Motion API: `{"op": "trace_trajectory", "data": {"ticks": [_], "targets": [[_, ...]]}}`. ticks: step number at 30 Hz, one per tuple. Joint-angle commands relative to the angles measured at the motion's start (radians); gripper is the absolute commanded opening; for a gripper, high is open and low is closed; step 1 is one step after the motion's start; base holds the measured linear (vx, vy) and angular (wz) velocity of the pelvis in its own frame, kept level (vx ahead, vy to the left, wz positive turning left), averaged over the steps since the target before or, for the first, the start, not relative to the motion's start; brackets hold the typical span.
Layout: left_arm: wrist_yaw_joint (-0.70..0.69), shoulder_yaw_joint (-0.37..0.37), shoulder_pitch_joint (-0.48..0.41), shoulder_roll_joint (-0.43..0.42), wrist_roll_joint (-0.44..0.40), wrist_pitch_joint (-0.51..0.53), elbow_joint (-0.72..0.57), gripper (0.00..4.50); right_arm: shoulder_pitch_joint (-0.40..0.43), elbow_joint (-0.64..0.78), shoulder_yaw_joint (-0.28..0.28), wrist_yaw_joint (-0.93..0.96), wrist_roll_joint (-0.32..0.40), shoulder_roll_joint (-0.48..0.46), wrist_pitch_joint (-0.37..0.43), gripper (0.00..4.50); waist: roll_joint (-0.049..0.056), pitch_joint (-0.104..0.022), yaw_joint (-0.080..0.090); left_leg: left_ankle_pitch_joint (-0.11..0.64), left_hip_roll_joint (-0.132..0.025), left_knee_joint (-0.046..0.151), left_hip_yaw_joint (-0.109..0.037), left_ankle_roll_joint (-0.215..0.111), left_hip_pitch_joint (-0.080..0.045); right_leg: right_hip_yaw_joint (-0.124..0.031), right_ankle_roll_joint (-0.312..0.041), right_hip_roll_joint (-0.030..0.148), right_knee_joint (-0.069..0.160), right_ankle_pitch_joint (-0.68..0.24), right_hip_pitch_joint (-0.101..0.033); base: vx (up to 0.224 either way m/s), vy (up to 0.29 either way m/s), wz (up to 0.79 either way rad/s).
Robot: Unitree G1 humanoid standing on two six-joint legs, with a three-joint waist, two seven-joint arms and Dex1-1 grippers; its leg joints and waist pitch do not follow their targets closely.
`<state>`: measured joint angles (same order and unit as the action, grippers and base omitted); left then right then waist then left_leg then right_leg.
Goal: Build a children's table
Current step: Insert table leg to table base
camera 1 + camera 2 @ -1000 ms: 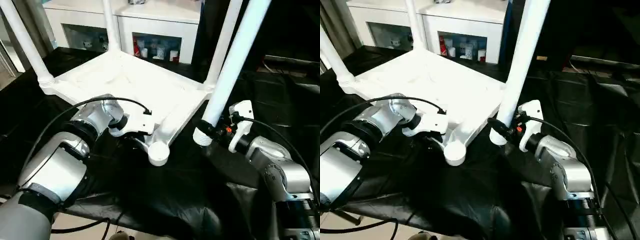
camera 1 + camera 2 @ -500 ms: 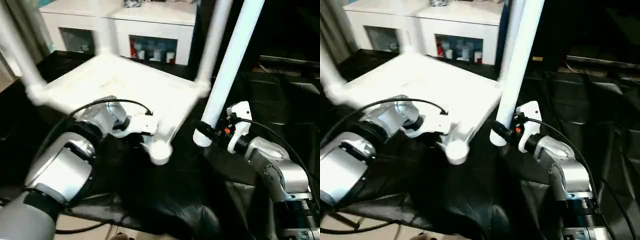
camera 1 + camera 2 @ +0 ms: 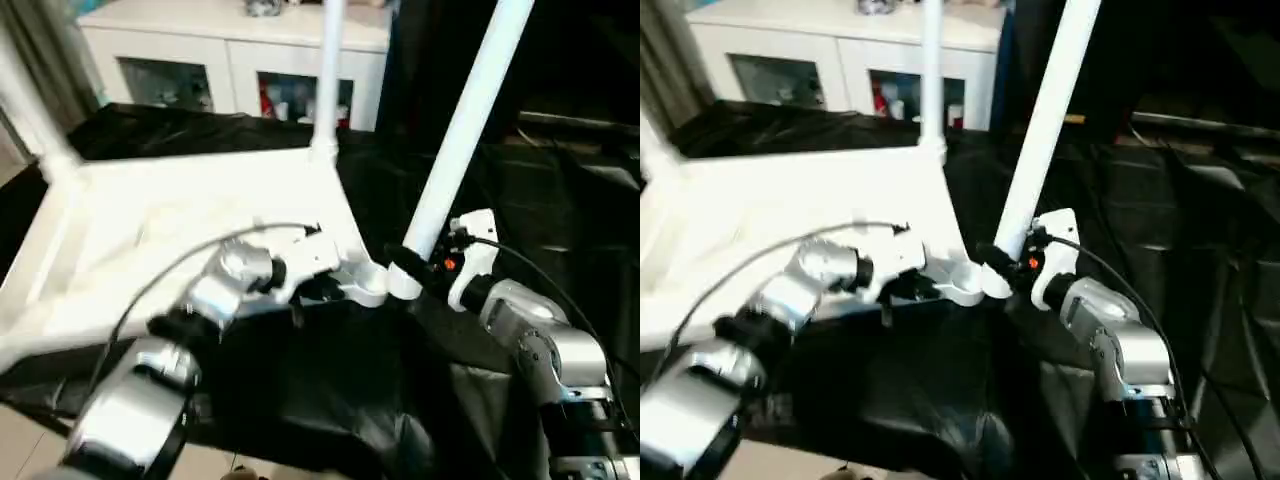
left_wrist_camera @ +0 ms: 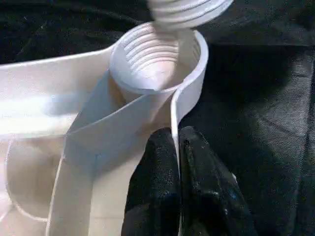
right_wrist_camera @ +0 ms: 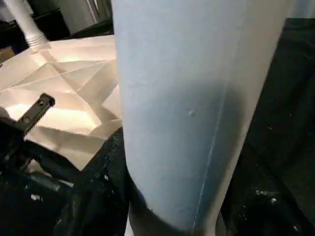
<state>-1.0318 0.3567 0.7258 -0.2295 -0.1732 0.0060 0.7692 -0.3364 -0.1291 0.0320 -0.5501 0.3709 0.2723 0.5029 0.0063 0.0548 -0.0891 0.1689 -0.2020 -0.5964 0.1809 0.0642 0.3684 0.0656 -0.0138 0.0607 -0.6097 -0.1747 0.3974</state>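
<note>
**A:** Corner socket (image 4: 156, 59) right up front, threads showing, nothing screwed in yet. Left gripper (image 4: 178, 162) is pinched narrow on the thin rim wall just below it, one finger (image 4: 157, 172) on each side of the plastic.

**B:** And the loose leg (image 3: 462, 135)?

**A:** Clamped in the right gripper (image 3: 408, 262) near its threaded end, jaws about half open around the tube. The ribbed tip hangs just above the socket mouth, slightly off to one side, not entered.

**B:** So how far along are we?

**A:** Well along, I'd judge. The white table (image 3: 180, 230) lies upside down on the black cloth (image 3: 330, 390), ribbed underside up. A leg (image 3: 328, 75) stands at the far corner and another (image 3: 28, 105) at the far left. A fourth corner I can't make out. What's clearly left is seating this near leg and twisting it home.

**B:** Arm poses?

**A:** Left forearm (image 3: 150, 380) reaches forward and across, wrist angled toward the corner. Right forearm (image 3: 540, 340) comes in from the right, holding the leg leaning up and away. White cabinet (image 3: 240, 50) sits behind it all.
</note>
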Motion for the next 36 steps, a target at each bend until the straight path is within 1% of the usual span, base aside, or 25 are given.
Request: {"op": "trace_trajectory", "data": {"ticks": [1, 2, 3, 4, 5, 6, 7, 8, 9, 10, 11, 13, 16, 17, 19, 23, 24, 27, 29, 30, 31, 34, 35, 36], "targets": [[-0.002, 0.055, -0.042, -0.005, -0.03, -0.027, 0.01, 0.0, -0.026, -0.005, 0.005, -0.004, -0.012, 0.007, 0.007, 1.91, -0.011, -0.063, 0.0, 0.271, -0.028, 0.072, -0.014, -0.01, -0.019, -0.045, -0.145, 0.084, 0.101, -0.41, -0.037, 0.0, 0.0, 0.0], [0.002, 0.05, -0.048, -0.004, -0.023, -0.059, 0.006, 0.0, -0.03, -0.008, 0.004, -0.008, -0.014, 0.011, 0.005, 1.91, -0.014, -0.062, 0.001, 0.27, -0.027, 0.073, -0.013, -0.009, -0.017, -0.045, -0.135, 0.083, 0.102, -0.417, -0.037, 0.0, 0.0, 0.0], [0.011, 0.043, -0.049, -0.004, -0.019, -0.071, 0.006, 0.0, -0.035, -0.013, 0.004, -0.011, -0.014, 0.013, 0.004, 1.91, -0.012, -0.062, 0.0, 0.272, -0.027, 0.072, -0.013, -0.007, -0.018, -0.046, -0.129, 0.084, 0.103, -0.421, -0.036, 0.0, 0.0, 0.0], [0.019, 0.036, -0.055, -0.006, -0.019, -0.071, -0.006, 0.3, -0.038, -0.015, 0.003, -0.01, -0.013, 0.015, 0.004, 1.91, -0.014, -0.062, 0.0, 0.27, -0.027, 0.073, -0.013, -0.007, -0.018, -0.046, -0.125, 0.083, 0.103, -0.422, -0.036, 0.0, 0.0, 0.0], [0.019, 0.036, -0.055, -0.006, -0.019, -0.071, -0.006, 0.47, -0.038, -0.015, 0.003, -0.01, -0.013, 0.015, 0.004, 1.91, -0.013, -0.061, -0.001, 0.27, -0.028, 0.074, -0.014, -0.005, -0.017, -0.046, -0.123, 0.084, 0.102, -0.422, -0.035, 0.0, 0.0, 0.0], [0.013, 0.02, -0.055, -0.005, -0.004, -0.061, -0.013, 0.59, -0.04, -0.017, 0.001, -0.011, -0.013, 0.017, 0.001, 1.91, -0.013, -0.061, 0.0, 0.271, -0.027, 0.074, -0.014, -0.005, -0.017, -0.046, -0.121, 0.084, 0.102, -0.425, -0.035, 0.0, 0.0, 0.0], [0.013, 0.02, -0.055, -0.005, -0.004, -0.061, -0.013, 0.59, -0.04, -0.017, 0.001, -0.011, -0.013, 0.017, 0.001, 1.91, -0.014, -0.062, 0.0, 0.267, -0.027, 0.074, -0.015, -0.004, -0.015, -0.045, -0.119, 0.085, 0.101, -0.424, -0.036, 0.0, 0.0, 0.0], [0.0, 0.006, -0.06, -0.012, 0.01, -0.036, -0.036, 0.71, -0.043, -0.019, 0.001, -0.012, -0.012, 0.019, 0.0, 1.91, -0.015, -0.062, 0.0, 0.263, -0.026, 0.074, -0.014, -0.005, -0.014, -0.046, -0.117, 0.085, 0.102, -0.424, -0.036, 0.0, 0.0, 0.0], [0.0, 0.006, -0.06, -0.012, 0.01, -0.036, -0.036, 0.83, -0.043, -0.019, 0.001, -0.012, -0.012, 0.019, 0.0, 1.91, -0.014, -0.062, 0.001, 0.262, -0.027, 0.074, -0.014, -0.005, -0.013, -0.046, -0.12, 0.085, 0.101, -0.421, -0.036, 0.0, 0.0, 0.0], [-0.006, -0.004, -0.069, -0.025, 0.016, -0.019, -0.065, 0.94, -0.044, -0.021, 0.0, -0.014, -0.012, 0.02, -0.001, 1.91, -0.013, -0.062, 0.001, 0.264, -0.028, 0.075, -0.015, -0.003, -0.014, -0.046, -0.121, 0.086, 0.099, -0.421, -0.036, 0.0, 0.0, 0.0], [-0.009, -0.014, -0.075, -0.036, 0.025, -0.005, -0.085, 0.94, -0.046, -0.022, 0.0, -0.016, -0.013, 0.02, -0.002, 1.91, -0.017, -0.062, 0.002, 0.263, -0.027, 0.074, -0.013, -0.005, -0.013, -0.046, -0.121, 0.085, 0.101, -0.422, -0.035, 0.0, 0.0, 0.0], [-0.029, -0.029, -0.08, -0.057, 0.044, 0.011, -0.101, 0.94, -0.048, -0.024, -0.002, -0.022, -0.013, 0.019, -0.002, 1.91, -0.016, -0.063, 0.003, 0.25, -0.026, 0.074, -0.014, -0.006, -0.01, -0.046, -0.122, 0.085, 0.098, -0.409, -0.037, 0.0, 0.0, 0.0], [-0.058, -0.035, -0.077, -0.074, 0.057, 0.015, -0.096, 1.02, -0.051, -0.028, -0.004, -0.029, -0.013, 0.019, -0.004, 1.91, -0.016, -0.062, 0.004, 0.251, -0.024, 0.074, -0.013, -0.006, -0.012, -0.046, -0.121, 0.084, 0.099, -0.412, -0.035, 0.0, 0.0, 0.0], [-0.062, -0.035, -0.077, -0.076, 0.058, 0.015, -0.095, 1.02, -0.051, -0.029, -0.005, -0.03, -0.013, 0.019, -0.004, 1.91, -0.015, -0.061, 0.004, 0.255, -0.025, 0.075, -0.013, -0.004, -0.014, -0.046, -0.119, 0.083, 0.1, -0.416, -0.033, 0.0, 0.0, 0.0], [-0.075, -0.045, -0.073, -0.086, 0.066, 0.029, -0.09, 1.02, -0.051, -0.028, -0.009, -0.035, -0.013, 0.02, -0.004, 1.91, -0.016, -0.06, 0.005, 0.26, -0.026, 0.076, -0.012, -0.003, -0.015, -0.046, -0.12, 0.082, 0.1, -0.418, -0.032, 0.0, 0.0, 0.0], [-0.07, -0.059, -0.072, -0.095, 0.075, 0.036, -0.087, 1.02, -0.052, -0.03, -0.01, -0.041, -0.013, 0.022, -0.005, 1.91, -0.015, -0.059, 0.004, 0.27, -0.027, 0.077, -0.013, 0.002, -0.016, -0.047, -0.118, 0.084, 0.101, -0.431, -0.031, 0.0, 0.0, 0.0], [-0.067, -0.059, -0.074, -0.097, 0.078, 0.036, -0.092, 0.74, -0.053, -0.031, -0.01, -0.042, -0.013, 0.023, -0.007, 1.91, -0.015, -0.059, 0.005, 0.27, -0.027, 0.077, -0.013, 0.002, -0.015, -0.047, -0.117, 0.084, 0.101, -0.433, -0.031, 0.0, 0.0, 0.0], [-0.066, -0.058, -0.078, -0.1, 0.084, 0.04, -0.1, 0.6, -0.055, -0.033, -0.009, -0.045, -0.014, 0.023, -0.009, 1.91, -0.015, -0.061, 0.004, 0.263, -0.027, 0.077, -0.013, 0.002, -0.015, -0.048, -0.119, 0.084, 0.099, -0.418, -0.032, 0.0, 0.0, 0.0], [-0.068, -0.057, -0.08, -0.099, 0.087, 0.042, -0.101, 0.3, -0.056, -0.031, -0.01, -0.048, -0.014, 0.022, -0.011, 1.91, -0.014, -0.061, 0.003, 0.258, -0.028, 0.077, -0.013, 0.002, -0.014, -0.048, -0.124, 0.084, 0.098, -0.406, -0.032, 0.0, 0.0, 0.0], [-0.068, -0.057, -0.08, -0.099, 0.087, 0.042, -0.101, 0.22, -0.056, -0.031, -0.01, -0.048, -0.014, 0.022, -0.011, 1.91, -0.014, -0.06, 0.004, 0.259, -0.028, 0.077, -0.013, 0.003, -0.014, -0.048, -0.125, 0.084, 0.097, -0.402, -0.032, 0.0, 0.0, 0.0], [-0.07, -0.053, -0.081, -0.096, 0.08, 0.04, -0.093, 0.19, -0.065, -0.028, -0.015, -0.059, -0.011, 0.018, -0.015, 1.91, -0.018, -0.061, 0.005, 0.258, -0.028, 0.078, -0.012, 0.001, -0.014, -0.048, -0.127, 0.083, 0.097, -0.397, -0.033, 0.0, 0.0, 0.0], [-0.069, -0.045, -0.081, -0.096, 0.066, 0.035, -0.083, 0.06, -0.074, -0.026, -0.025, -0.073, -0.01, 0.016, -0.017, 1.91, -0.016, -0.06, 0.005, 0.261, -0.028, 0.077, -0.013, 0.001, -0.014, -0.048, -0.126, 0.084, 0.098, -0.408, -0.032, 0.0, 0.0, 0.0], [-0.069, -0.044, -0.081, -0.096, 0.066, 0.035, -0.082, 0.02, -0.075, -0.026, -0.026, -0.074, -0.01, 0.017, -0.017, 1.91, -0.018, -0.058, 0.006, 0.265, -0.027, 0.077, -0.012, 0.0, -0.015, -0.048, -0.122, 0.085, 0.1, -0.424, -0.031, 0.0, 0.0, 0.0], [-0.068, -0.039, -0.081, -0.099, 0.059, 0.031, -0.076, 0.0, -0.088, -0.036, -0.045, -0.092, -0.019, 0.018, -0.015, 1.91, -0.018, -0.059, 0.004, 0.262, -0.027, 0.077, -0.012, 0.0, -0.015, -0.048, -0.118, 0.085, 0.101, -0.434, -0.031, 0.0, 0.0, 0.0]]}}
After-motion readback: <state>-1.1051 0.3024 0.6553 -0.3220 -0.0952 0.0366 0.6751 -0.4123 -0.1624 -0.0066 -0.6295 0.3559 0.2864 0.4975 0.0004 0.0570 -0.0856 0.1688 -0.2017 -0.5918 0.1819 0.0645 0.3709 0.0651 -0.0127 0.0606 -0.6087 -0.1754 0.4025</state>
